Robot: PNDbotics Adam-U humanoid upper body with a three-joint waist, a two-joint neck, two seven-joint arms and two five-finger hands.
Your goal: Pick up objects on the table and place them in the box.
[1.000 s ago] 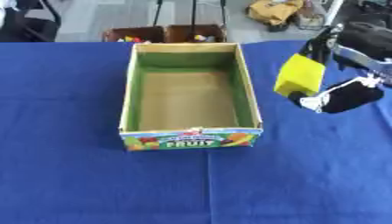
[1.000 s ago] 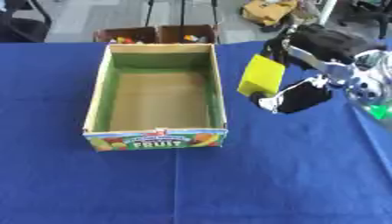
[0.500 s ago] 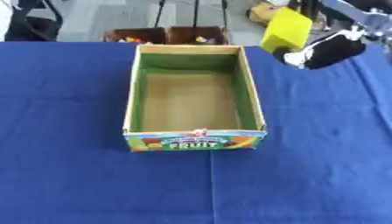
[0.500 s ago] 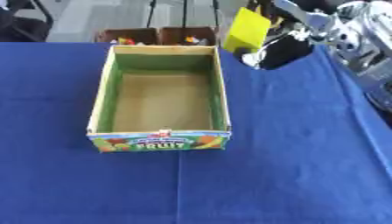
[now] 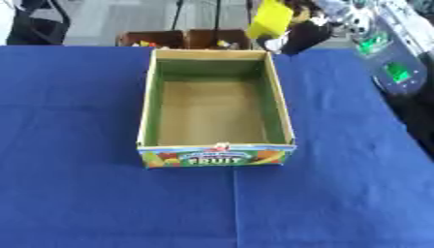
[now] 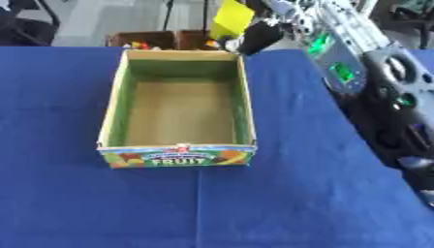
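An open rectangular cardboard box [image 5: 216, 114] with green inner walls, a brown floor and a colourful "FRUIT" label on its near face sits in the middle of the frame on the blue cloth-covered tabletop [image 5: 76, 184]; nothing lies inside it. Near the top edge, right of centre, the robot's right hand [image 5: 303, 35] — dark, coming in from the upper right on a silver-and-black arm [image 6: 356, 63] — is clenched round a chunky yellow cube-shaped block [image 5: 271, 20], which is tilted and held in the air above the box's far right corner, just beyond the far rim and not touching the cardboard. The yellow object's lower edge meets the dark fingers; its upper part reaches the top of the frame. Green lights glow on the arm's casing along the right side. Behind the box, past the tabletop's far edge, stand two small brown crates [image 5: 188, 38] with coloured bits inside that are too blurred to make out. The left hand shows in neither view.
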